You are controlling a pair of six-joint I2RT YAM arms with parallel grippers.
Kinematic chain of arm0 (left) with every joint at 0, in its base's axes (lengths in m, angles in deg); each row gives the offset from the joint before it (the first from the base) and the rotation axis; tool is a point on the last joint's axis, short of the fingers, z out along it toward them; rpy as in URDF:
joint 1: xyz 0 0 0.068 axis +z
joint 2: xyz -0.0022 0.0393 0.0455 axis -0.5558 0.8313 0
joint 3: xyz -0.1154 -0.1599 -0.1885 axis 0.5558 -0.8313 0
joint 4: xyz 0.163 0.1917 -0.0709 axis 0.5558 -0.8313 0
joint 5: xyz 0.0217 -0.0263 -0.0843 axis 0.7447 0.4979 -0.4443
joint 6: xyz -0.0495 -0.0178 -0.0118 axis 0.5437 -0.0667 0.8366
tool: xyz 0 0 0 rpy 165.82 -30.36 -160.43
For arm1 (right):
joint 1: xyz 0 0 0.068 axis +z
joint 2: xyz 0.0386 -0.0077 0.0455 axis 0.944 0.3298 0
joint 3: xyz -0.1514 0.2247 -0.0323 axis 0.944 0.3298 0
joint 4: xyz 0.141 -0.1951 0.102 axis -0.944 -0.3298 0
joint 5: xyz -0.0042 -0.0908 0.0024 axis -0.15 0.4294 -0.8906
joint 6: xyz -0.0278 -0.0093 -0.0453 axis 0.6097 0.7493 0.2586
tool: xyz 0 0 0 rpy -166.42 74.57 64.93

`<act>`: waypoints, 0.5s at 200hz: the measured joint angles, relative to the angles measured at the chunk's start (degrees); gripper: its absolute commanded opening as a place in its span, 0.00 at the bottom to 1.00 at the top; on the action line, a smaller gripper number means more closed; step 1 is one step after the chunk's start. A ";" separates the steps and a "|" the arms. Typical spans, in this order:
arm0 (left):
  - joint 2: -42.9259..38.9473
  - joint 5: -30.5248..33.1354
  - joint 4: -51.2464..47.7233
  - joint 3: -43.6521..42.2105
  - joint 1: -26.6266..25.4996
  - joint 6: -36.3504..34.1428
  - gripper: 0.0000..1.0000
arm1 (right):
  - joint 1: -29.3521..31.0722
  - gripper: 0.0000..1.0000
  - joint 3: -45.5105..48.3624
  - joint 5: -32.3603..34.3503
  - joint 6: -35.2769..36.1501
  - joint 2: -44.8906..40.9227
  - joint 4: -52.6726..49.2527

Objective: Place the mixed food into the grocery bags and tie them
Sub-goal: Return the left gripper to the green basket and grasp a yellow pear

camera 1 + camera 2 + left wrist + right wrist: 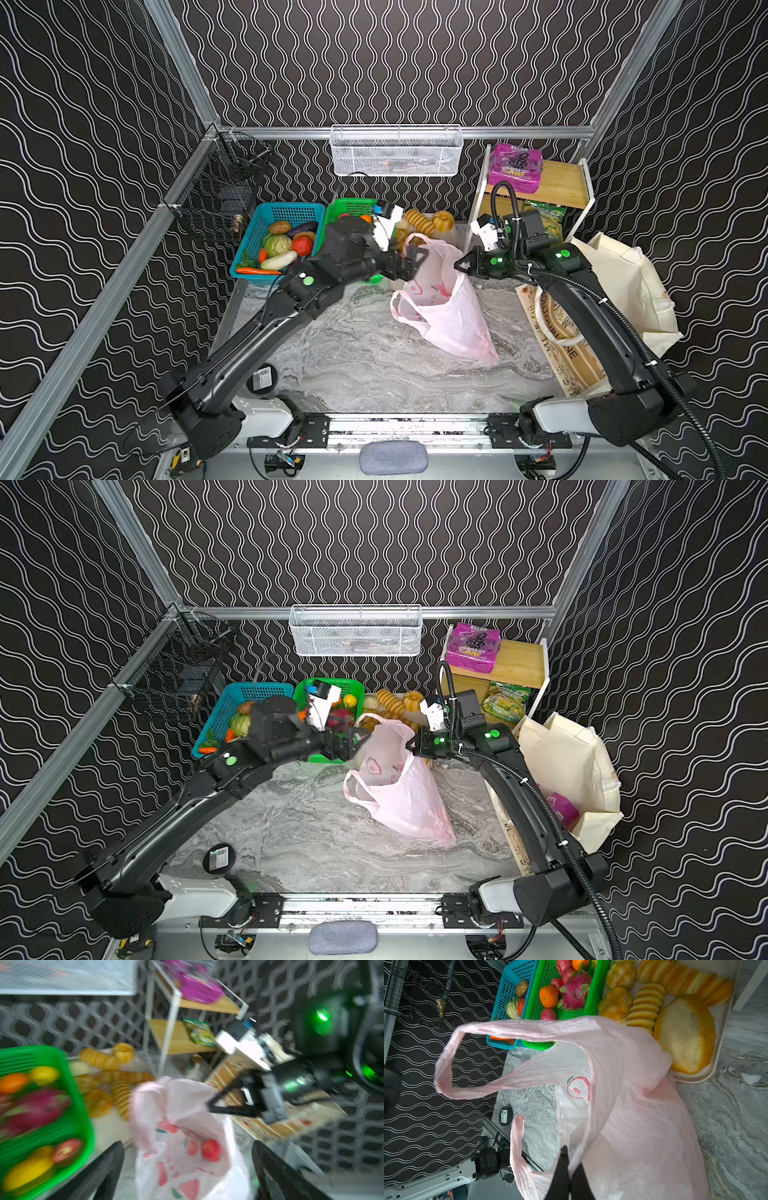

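Note:
The pink plastic grocery bag [444,316] [399,796] stands mid-table, its mouth held up. My right gripper [459,266] [564,1149] is shut on the bag's right rim. My left gripper [415,259] [188,1145] is open up to the left of the bag's mouth, clear of the plastic [182,1118]. A small red round fruit [211,1150] shows through the bag's open mouth. The cream tote [623,282] leans at the right. A purple grape packet [515,168] lies on the shelf top and a green-yellow snack bag [544,218] below it. The dragon fruit [575,989] lies in the green basket [598,991].
A blue basket [270,216] of vegetables stands left of the green one. A bread tray [708,1076] sits behind the bag. A brown paper bag [569,357] lies under the right arm. A white wire basket [395,149] hangs on the back rail. A black disc [262,378] lies front left.

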 measured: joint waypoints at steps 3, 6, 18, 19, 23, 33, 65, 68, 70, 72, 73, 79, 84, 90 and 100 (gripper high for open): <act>-0.46 0.15 -0.13 -0.44 1.22 0.00 0.91 | 0.00 0.00 0.00 -0.02 0.00 0.02 0.02; -0.85 0.33 -0.28 -0.85 2.43 0.00 0.90 | 0.00 0.00 0.00 -0.02 0.00 0.04 0.04; -1.11 0.28 -1.01 -1.92 9.01 0.33 0.90 | 0.00 0.00 0.00 -0.24 0.00 0.07 0.20; -1.05 0.20 -1.05 -1.97 9.38 0.33 0.90 | 0.00 0.00 0.00 -0.24 0.00 0.07 0.20; -0.39 0.20 -1.49 -1.95 11.72 0.52 0.90 | 0.00 0.00 0.00 -0.26 0.00 0.07 0.24; 2.56 -0.46 -3.23 -0.76 16.11 1.33 0.90 | 0.00 0.00 0.00 -0.48 0.00 0.07 0.24; 17.40 -1.88 -7.76 5.05 20.81 -2.32 0.92 | 0.00 0.00 -0.72 -0.87 0.04 0.09 0.22; 18.78 -1.95 -7.96 5.55 21.14 -2.84 0.92 | 0.00 0.00 -0.79 -0.87 0.04 0.09 0.22; 19.52 -1.92 -8.15 5.86 21.31 -3.19 0.91 | 0.00 0.00 -0.83 -0.87 0.04 0.09 0.20; 20.57 -1.92 -8.39 6.36 21.55 -3.58 0.90 | 0.00 0.00 -0.87 -0.87 0.04 0.09 0.20; 20.90 -1.92 -8.44 6.49 21.64 -3.67 0.90 | 0.00 0.00 -0.87 -0.87 0.04 0.09 0.20; 24.00 -1.88 -9.11 8.02 22.38 -4.85 0.88 | 0.00 0.00 -0.98 -0.87 0.04 0.13 0.20; 26.60 -1.81 -9.53 9.44 23.02 -5.70 0.87 | 0.00 0.00 -1.11 -0.87 0.04 0.20 0.15; 29.66 -1.81 -10.05 11.15 23.61 -6.95 0.85 | 0.00 0.00 -1.27 -0.87 0.04 0.31 0.17; 34.67 -1.81 -10.95 14.12 24.48 -9.38 0.83 | 0.00 0.00 -1.46 -0.90 0.07 0.52 0.15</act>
